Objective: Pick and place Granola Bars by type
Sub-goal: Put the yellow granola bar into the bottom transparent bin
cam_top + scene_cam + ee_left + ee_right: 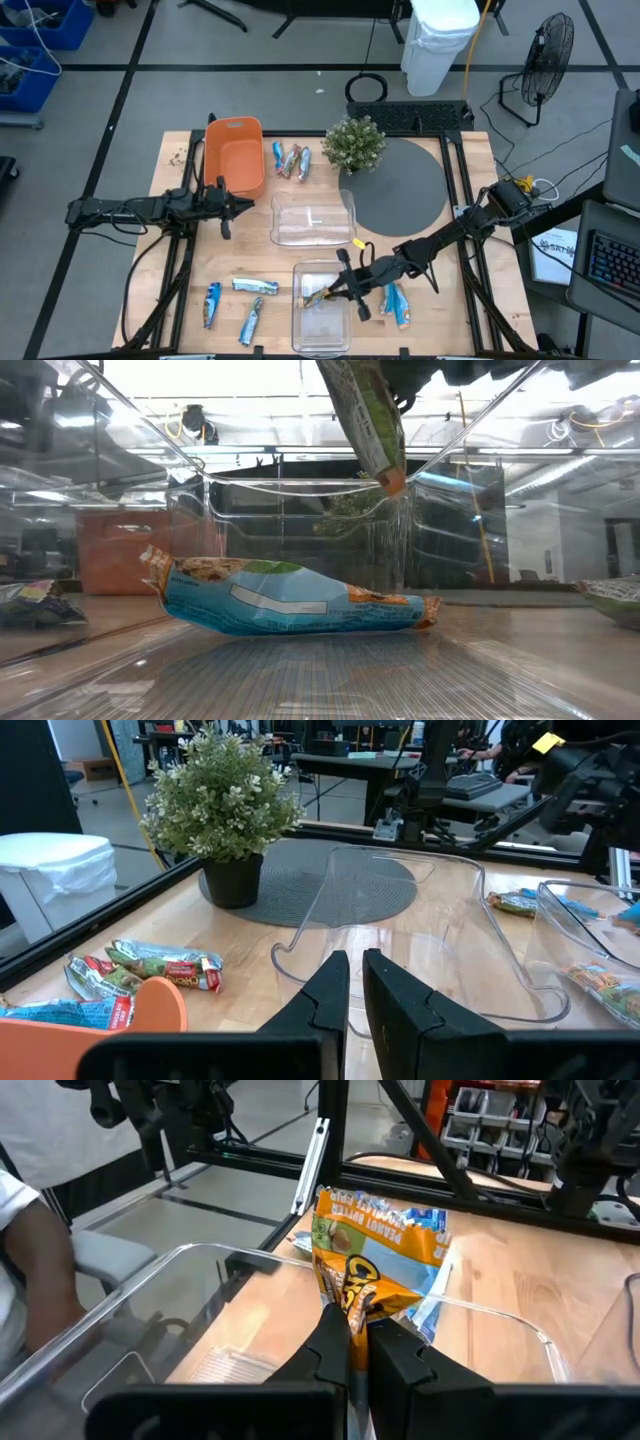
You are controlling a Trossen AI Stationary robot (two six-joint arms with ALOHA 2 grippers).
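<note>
Right gripper [348,1342] raised over the near clear bin, fingers pinched together; left gripper [356,982] waits mid-left, fingers nearly touching.

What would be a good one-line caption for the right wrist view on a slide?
Right gripper holds an orange-and-green granola bar above a clear plastic bin.

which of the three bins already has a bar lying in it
The near clear bin at the front table edge: one granola bar lies on its floor. The middle clear bin and the orange bin look empty.

"PEANUT BUTTER" on the orange granola bar [375,1255] wrapper
</note>
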